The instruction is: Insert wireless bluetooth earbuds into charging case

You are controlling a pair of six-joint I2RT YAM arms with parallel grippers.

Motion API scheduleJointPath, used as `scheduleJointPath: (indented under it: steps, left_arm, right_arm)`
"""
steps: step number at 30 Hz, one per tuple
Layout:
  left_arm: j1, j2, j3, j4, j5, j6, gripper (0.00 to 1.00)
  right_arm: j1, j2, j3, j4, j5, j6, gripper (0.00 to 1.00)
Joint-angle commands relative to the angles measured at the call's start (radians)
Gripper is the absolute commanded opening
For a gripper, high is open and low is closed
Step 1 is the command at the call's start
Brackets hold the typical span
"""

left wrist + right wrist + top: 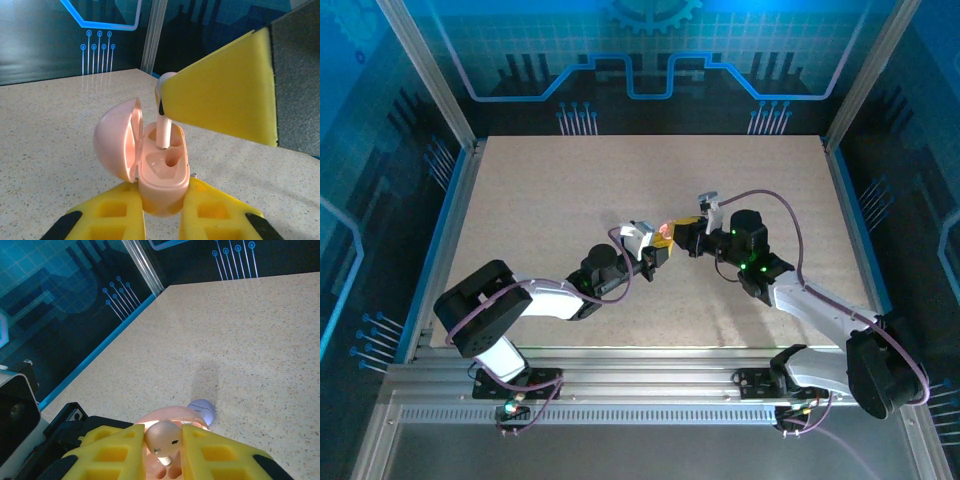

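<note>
Speckled beige table (520, 220), glowing blue panel walls all round, and everything is happening at the charging case (162, 175), which from overhead sits about mid-table where the two arms meet.

The left claw (162, 210) is clenched on the lower body of the pink case, one yellow finger on each side. My guess is that's so the case stays put and upright while something gets pushed into it. The lid (117, 140) is flipped open to the left side of the case, so both sockets are exposed.

The right claw (163, 445) is grasping an earbud (163, 125) by its round head, stem pointing down. The stem tip is right at the socket on the far side of the case, and I'd say it's still outside, not in yet. The near socket (167, 162) looks empty.

The left wrist view is the useful one here, since it shows the stem lined up with the socket. The right wrist view shows the stem tip and both sockets between its own fingers, and the grip on the earbud's head, plus a small rounded lilac thing (202, 410) on the table just beyond the case. Can't tell what it is. The top view mostly just shows both claws nose to nose at the case.
</note>
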Motion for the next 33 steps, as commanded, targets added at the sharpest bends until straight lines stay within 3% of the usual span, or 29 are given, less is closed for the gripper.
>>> scheduleJointPath:
  steps: [1, 19, 33]
  left_arm:
    - [-0.007, -0.040, -0.006, 0.088, -0.018, -0.003, 0.12]
    - [-0.008, -0.062, 0.002, 0.077, -0.030, 0.014, 0.12]
    - [-0.008, -0.068, -0.008, 0.013, -0.030, 0.115, 0.12]
  right_arm:
    - [0.012, 0.009, -0.007, -0.007, 0.000, -0.031, 0.23]
    - [0.011, -0.046, -0.022, -0.040, -0.031, -0.068, 0.23]
    - [0.012, -0.132, 0.030, -0.118, -0.044, -0.095, 0.24]
